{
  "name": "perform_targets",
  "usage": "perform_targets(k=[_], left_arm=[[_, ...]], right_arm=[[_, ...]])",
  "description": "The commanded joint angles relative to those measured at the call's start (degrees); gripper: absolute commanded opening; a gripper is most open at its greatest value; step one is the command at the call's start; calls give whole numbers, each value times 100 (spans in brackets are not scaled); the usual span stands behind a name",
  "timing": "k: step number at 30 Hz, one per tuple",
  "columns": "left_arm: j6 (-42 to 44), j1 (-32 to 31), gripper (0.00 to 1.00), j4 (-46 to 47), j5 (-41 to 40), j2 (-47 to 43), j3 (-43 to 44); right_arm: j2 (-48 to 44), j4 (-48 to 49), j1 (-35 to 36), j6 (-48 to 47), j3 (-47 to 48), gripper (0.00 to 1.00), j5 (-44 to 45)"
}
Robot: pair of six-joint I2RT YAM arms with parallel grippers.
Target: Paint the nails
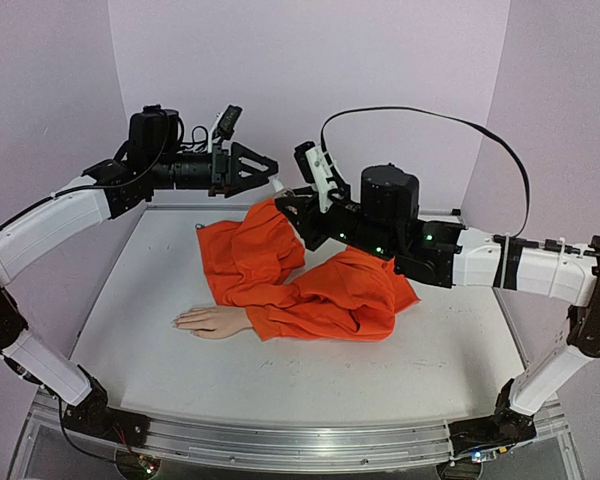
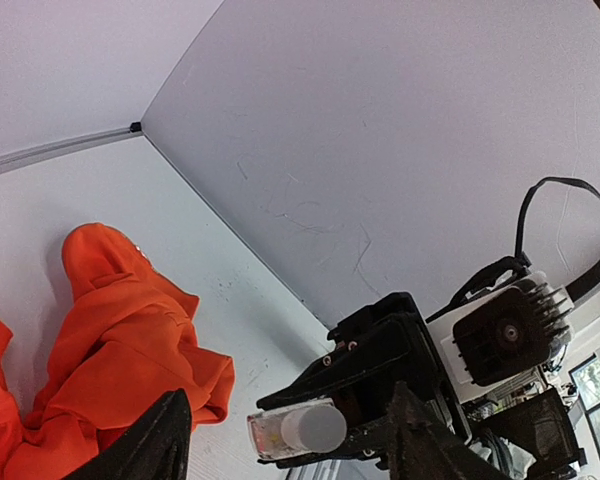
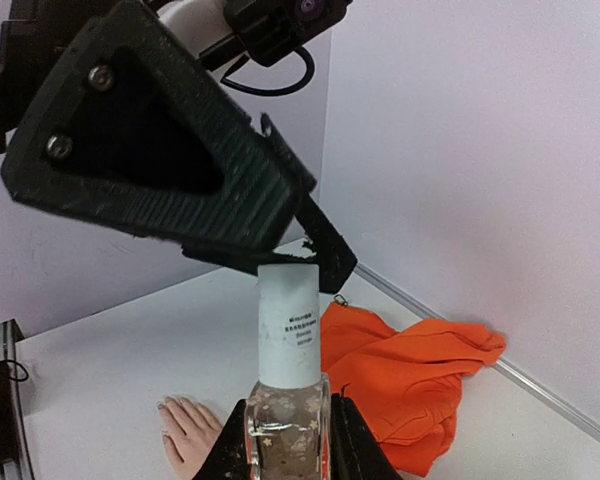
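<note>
A pale mannequin hand lies palm down on the table, its wrist in an orange sleeve. Its nails are too small to make out; in the right wrist view the fingertips point away from me. My right gripper is shut on a small clear glass bottle with a white cap, held up high at the back. My left gripper is open, its fingers standing on either side of the cap's end without pressing on it.
The orange garment is bunched across the middle of the white table. Lilac walls enclose the back and sides. Both grippers meet above the garment's far end, well above the table.
</note>
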Motion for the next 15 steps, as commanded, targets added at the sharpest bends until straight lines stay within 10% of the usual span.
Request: perform_targets(k=[1, 15], left_arm=[[148, -172, 63, 201, -167, -100, 333], [291, -308, 18, 192, -264, 75, 463]], right_arm=[[43, 410, 101, -156, 480, 0, 640], [194, 393, 203, -339, 657, 0, 517]])
